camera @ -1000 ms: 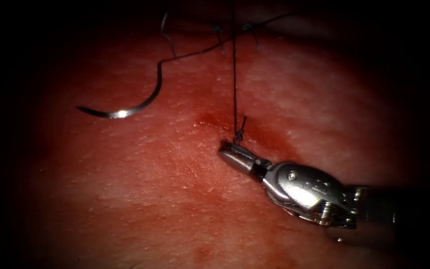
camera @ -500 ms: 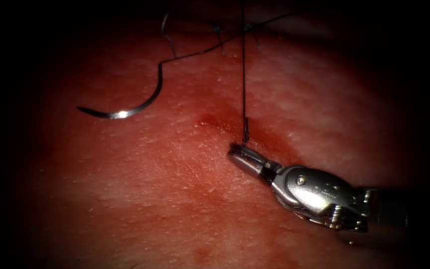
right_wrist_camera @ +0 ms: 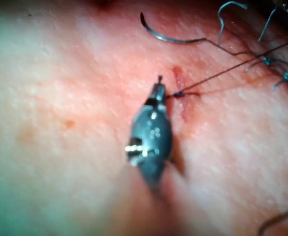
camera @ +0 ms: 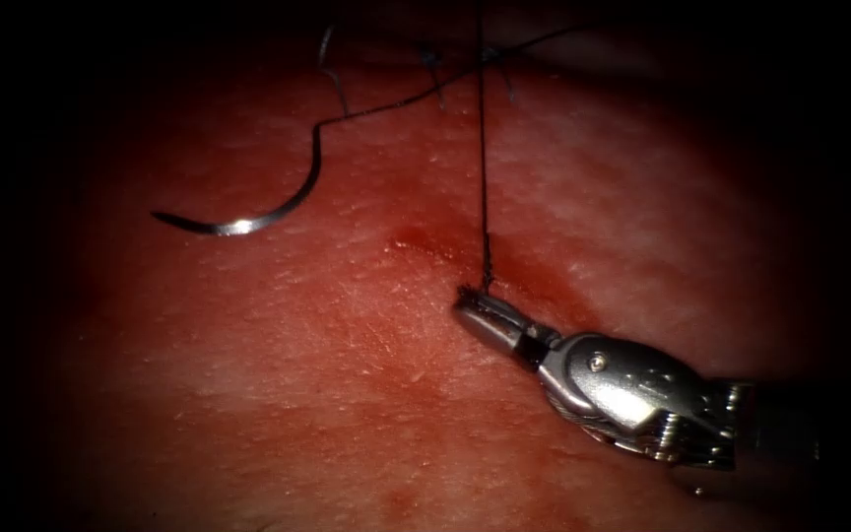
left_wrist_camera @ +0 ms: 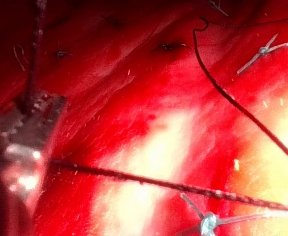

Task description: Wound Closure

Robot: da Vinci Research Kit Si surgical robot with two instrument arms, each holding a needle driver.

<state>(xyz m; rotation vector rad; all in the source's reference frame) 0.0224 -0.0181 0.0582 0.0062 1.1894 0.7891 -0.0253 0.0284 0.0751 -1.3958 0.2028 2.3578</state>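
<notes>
With its shaft entering low from the right, the right claw (camera: 467,302) pinches the thread (camera: 483,177) end at the cut (camera: 445,251); the needle (camera: 248,212) lies free on the tissue (camera: 278,374), left of the cut.

The right hand (camera: 467,303) is bright metal — polished and glossy on its rounded wrist housing, duller and finely ridged along the narrow jaws. The needle (camera: 248,219) is thin steel, smooth, with a sharp glint at the middle of its curve. The thread (camera: 483,167) is dark and matt; in the left wrist view it looks twisted and slightly fuzzy. The tissue (camera: 278,355) is soft and moist, its skin finely grained with small pale bumps — wet and shiny where the red fluid (camera: 416,239) lies along the cut (camera: 445,254).
</notes>
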